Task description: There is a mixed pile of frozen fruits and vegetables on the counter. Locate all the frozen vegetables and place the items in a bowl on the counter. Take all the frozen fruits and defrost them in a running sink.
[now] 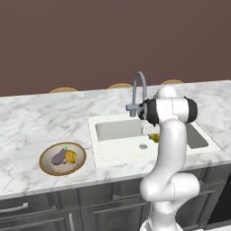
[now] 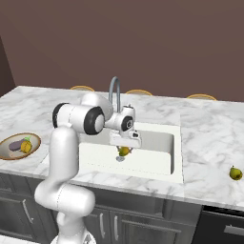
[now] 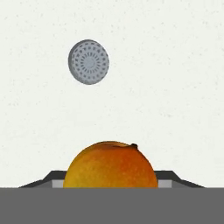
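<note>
My gripper (image 2: 123,147) hangs low over the white sink (image 2: 155,143), shut on an orange-yellow mango (image 2: 124,151). In the hand view the mango (image 3: 110,165) bulges up between the fingertips, with the sink floor and the round grey drain (image 3: 89,61) beyond it. From the left base the mango (image 1: 154,137) peeks out beside the arm, inside the sink (image 1: 117,131). A brown-rimmed bowl (image 1: 43,158) on the counter to the left holds a purple eggplant (image 1: 58,156) and a yellow vegetable (image 1: 71,156). A yellow-green pear (image 2: 235,173) lies on the counter far to the right.
The curved grey faucet (image 1: 140,90) rises behind the sink, close to the wrist. The bowl (image 2: 33,138) sits near the counter's front edge. The marble counter (image 2: 209,138) stretches to both sides. Chair tops (image 1: 63,90) show behind it.
</note>
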